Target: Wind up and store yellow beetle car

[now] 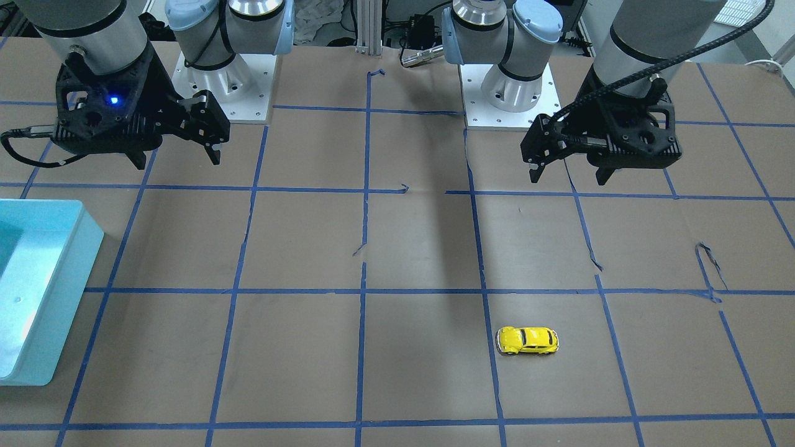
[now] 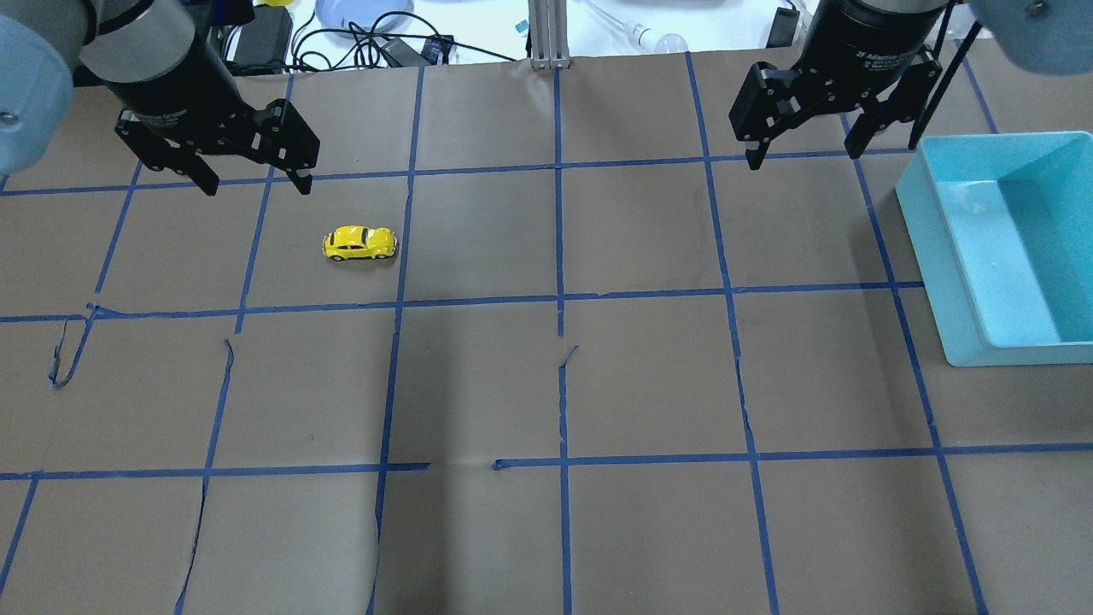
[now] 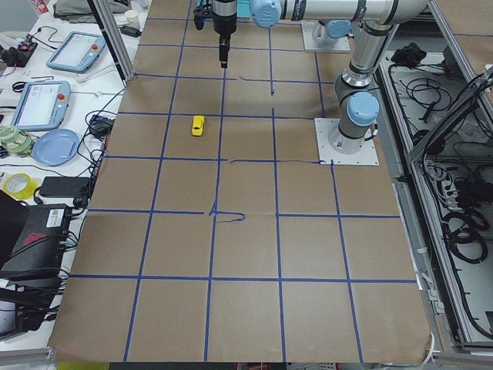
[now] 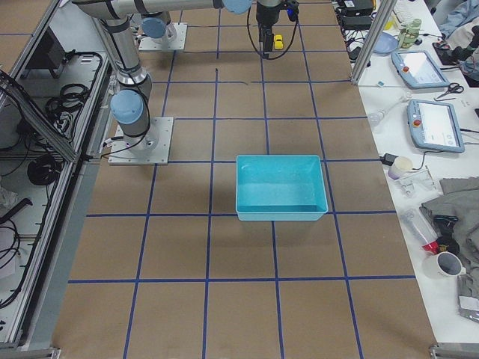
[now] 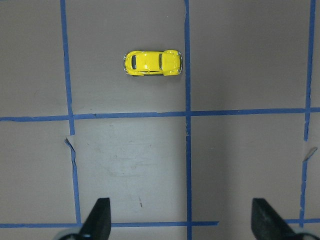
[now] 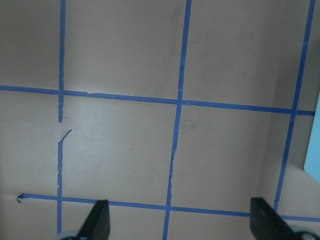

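- Your left claw [image 2: 256, 183] hung with its fingers spread wide above the table [image 2: 649, 384] and held nothing. The right claw [image 2: 803, 157] was just as wide and just as empty on the other side.
- The table was brown paper gridded with blue tape, torn and lifted in places. I'd judge those loose ends could snag small wheels, so you were best to roll the car over smooth paper.
- The bin [image 2: 931, 265] sat under the right claw's side, well apart from the car. I could see nothing lying in it.
- The car [image 2: 360, 243] stood on its wheels near the left claw, just beside a tape line, and nothing touched it. The task looked barely begun, and reaching for the car was the step in hand.
- In the left wrist view the car lay crosswise ahead of the fingers, its length running along the line between the fingertips. Closing from there would have pinched it bumper to bumper.
- You'd likely have done better to turn the wrist a quarter, centre over the roof, then come down and close on the doors.
- The body is glossy and rounded, so it could squirt out; a low, gentle grip seemed wisest, with the wheels kept on the paper for winding.
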### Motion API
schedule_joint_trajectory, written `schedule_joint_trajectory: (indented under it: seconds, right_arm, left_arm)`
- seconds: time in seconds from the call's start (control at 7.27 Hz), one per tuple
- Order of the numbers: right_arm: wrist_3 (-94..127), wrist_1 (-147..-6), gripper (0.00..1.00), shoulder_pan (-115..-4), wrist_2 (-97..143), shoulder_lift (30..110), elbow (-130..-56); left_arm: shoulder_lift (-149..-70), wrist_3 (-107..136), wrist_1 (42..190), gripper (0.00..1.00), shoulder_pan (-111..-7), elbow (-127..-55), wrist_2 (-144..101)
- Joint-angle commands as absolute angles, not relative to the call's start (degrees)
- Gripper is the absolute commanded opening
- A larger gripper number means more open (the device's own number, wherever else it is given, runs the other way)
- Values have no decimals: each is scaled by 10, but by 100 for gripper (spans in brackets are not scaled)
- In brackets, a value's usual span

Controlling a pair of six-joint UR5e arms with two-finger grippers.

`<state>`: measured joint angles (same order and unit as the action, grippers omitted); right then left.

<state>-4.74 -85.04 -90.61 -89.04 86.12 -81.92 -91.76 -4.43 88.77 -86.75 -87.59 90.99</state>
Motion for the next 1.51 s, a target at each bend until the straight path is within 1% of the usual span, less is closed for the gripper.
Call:
schedule_joint_trajectory:
  seconds: [0.0,0.28,0.41,0.55,0.69,0.96,1.38]
  right_arm:
    - [-47,-850,100,-906,-890,860,-819]
    - [-47,-851,100,-904,-890,860,-819]
    - [-47,-851,100,-904,-890,860,-819]
    - [-47,-851,100,-905,-890,860,-820]
    - [-47,-850,100,-903,-891,859,-820]
    - [-47,-850,100,-902,-891,859,-820]
    - [-47,-850,100,-902,-891,859,-821]
  left_arm:
    - [-916,-46,889,100,-866,-876,907]
    - [-935,-39,882,100,-857,-876,911]
    - [-941,-33,835,100,-857,-876,906]
    - [-940,35,821,100,-857,-877,910]
    - [-944,160,817,100,-857,-878,910]
    - [-961,380,806,100,-848,-904,911]
    - [-1006,564,792,100,-827,-917,909]
